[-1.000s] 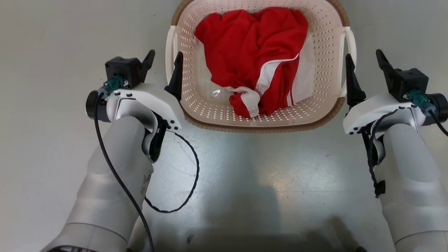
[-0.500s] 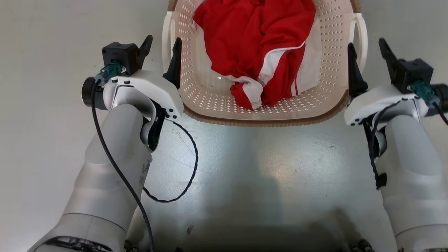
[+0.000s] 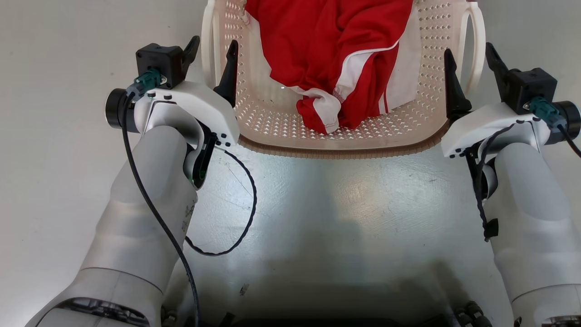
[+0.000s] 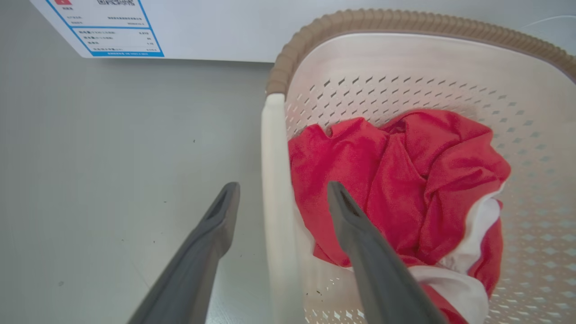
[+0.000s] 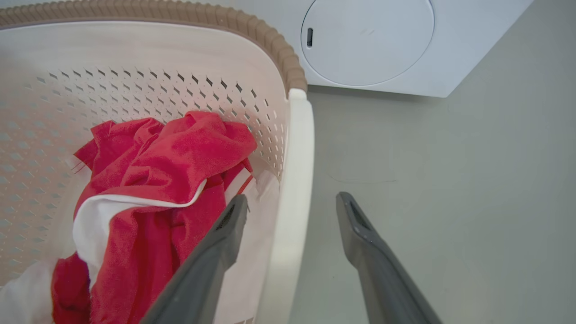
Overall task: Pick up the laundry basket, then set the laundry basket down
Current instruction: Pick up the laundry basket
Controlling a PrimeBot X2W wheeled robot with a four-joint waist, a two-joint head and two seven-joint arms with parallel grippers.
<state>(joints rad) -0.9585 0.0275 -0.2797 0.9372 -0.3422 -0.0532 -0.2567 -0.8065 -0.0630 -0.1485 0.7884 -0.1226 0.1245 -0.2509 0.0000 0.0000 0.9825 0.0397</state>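
1. Head view: from above, steeply down onto the basket (image 3: pixel 345 146).
2. Left wrist view: close along its left handle (image 4: pixel 274 202).
3. Right wrist view: close along the right handle (image 5: pixel 292 202); all share the red cloth (image 3: pixel 317 45).

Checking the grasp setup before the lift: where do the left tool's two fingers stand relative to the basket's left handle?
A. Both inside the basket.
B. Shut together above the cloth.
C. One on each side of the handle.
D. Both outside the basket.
C: the left tool stands open astride the white handle of the laundry basket, one finger over the floor, one over the red garment.
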